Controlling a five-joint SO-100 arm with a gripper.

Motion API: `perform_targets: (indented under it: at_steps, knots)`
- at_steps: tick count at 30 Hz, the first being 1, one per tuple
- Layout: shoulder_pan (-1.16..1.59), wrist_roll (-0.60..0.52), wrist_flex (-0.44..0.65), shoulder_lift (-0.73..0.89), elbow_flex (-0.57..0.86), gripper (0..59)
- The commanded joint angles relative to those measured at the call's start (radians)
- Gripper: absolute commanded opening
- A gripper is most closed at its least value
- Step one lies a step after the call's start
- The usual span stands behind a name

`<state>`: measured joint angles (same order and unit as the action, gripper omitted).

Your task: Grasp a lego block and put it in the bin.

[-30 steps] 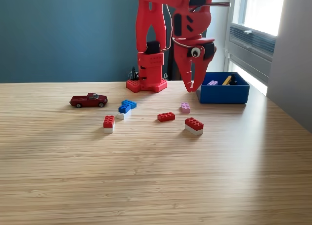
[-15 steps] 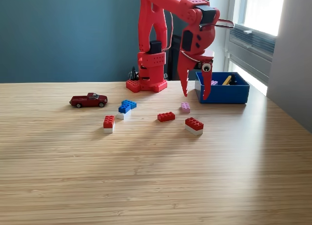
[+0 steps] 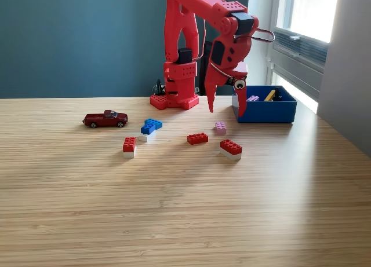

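Lego blocks lie scattered on the wooden table (image 3: 185,209) in front of the red arm (image 3: 181,52): a pink block (image 3: 220,127) sits nearest below the gripper, a flat red block (image 3: 197,138) lies just to its left in the exterior view, and a red block on a white one (image 3: 231,149) rests a little nearer the camera. Farther to the exterior view's left are a blue block (image 3: 151,126) with a small white piece at its near edge, and another red-on-white block (image 3: 129,145). A dark red toy car (image 3: 105,119) stands well apart at the exterior view's left, side-on to the camera. The gripper (image 3: 225,109) hangs above the table with its two pointed fingers spread wide apart, tips down, holding nothing; it hovers over the ground between the pink block and the bin. The bin (image 3: 265,111), a low blue box, sits on the table at the exterior view's right, beside the arm's base and near the window (image 3: 307,18). Inside it a pink block (image 3: 253,98) and a yellow piece (image 3: 270,95) show above the rim; a darker item beside them is too small to identify. A teal wall (image 3: 75,41) fills the background.
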<state>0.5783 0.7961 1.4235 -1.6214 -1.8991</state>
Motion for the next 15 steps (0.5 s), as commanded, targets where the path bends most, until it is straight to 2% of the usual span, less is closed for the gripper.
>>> perform_targets:
  at_steps: [1, 5, 15]
  knots:
    - [-0.006, 0.041, 0.028, -0.155, 0.009, 32.3]
    - [0.002, 0.064, 0.02, -0.236, -0.017, 33.6]
    - [-0.026, 0.126, -0.124, -0.29, -0.141, 28.7]
